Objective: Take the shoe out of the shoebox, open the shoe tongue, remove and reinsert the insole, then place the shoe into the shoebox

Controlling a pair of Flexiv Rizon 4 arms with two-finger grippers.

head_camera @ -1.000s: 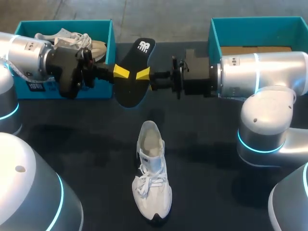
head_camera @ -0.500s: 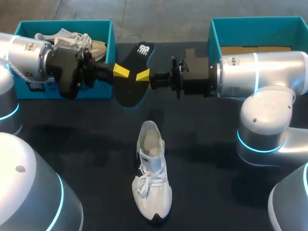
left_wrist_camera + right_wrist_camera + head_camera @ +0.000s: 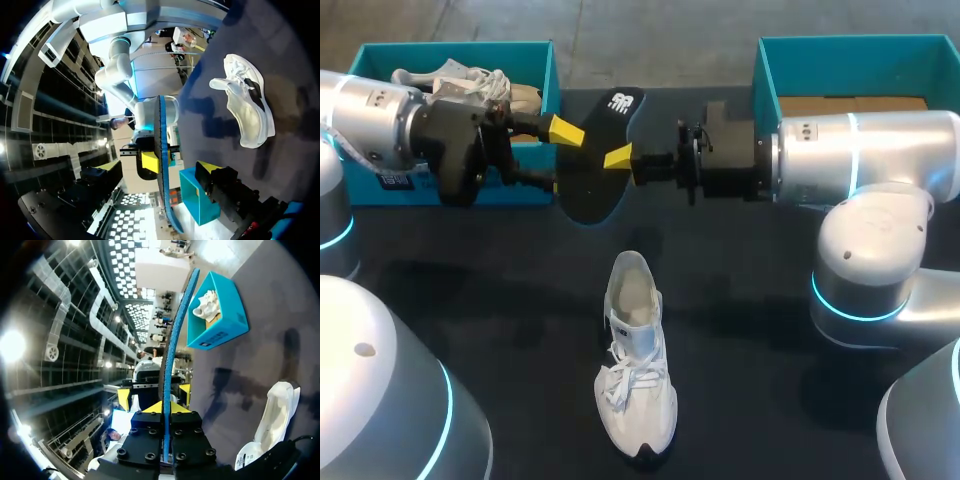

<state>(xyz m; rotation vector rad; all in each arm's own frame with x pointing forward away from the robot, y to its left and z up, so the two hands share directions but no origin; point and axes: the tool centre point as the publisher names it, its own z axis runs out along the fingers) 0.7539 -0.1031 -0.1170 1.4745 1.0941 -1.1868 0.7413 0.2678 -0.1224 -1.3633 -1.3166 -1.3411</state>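
Observation:
A black insole (image 3: 595, 150) hangs in the air above the far middle of the table, seen edge-on in the left wrist view (image 3: 161, 150) and the right wrist view (image 3: 172, 355). My right gripper (image 3: 618, 157) (image 3: 166, 409) is shut on its right edge. My left gripper (image 3: 558, 157) (image 3: 159, 167) stands open, its fingers wide on either side of the insole's left edge without touching it. The white shoe (image 3: 635, 350) (image 3: 245, 110) (image 3: 272, 415) lies on the dark table, toe toward the near edge, its opening empty.
A teal shoebox (image 3: 545, 110) (image 3: 220, 325) at the far left holds a second pale shoe (image 3: 470, 85). Another teal box (image 3: 765, 70) stands at the far right behind my right arm. Dark table surface surrounds the white shoe.
My left gripper has opened and let go of the insole. The right gripper has closed on it and now holds it alone. The shoe has not moved.

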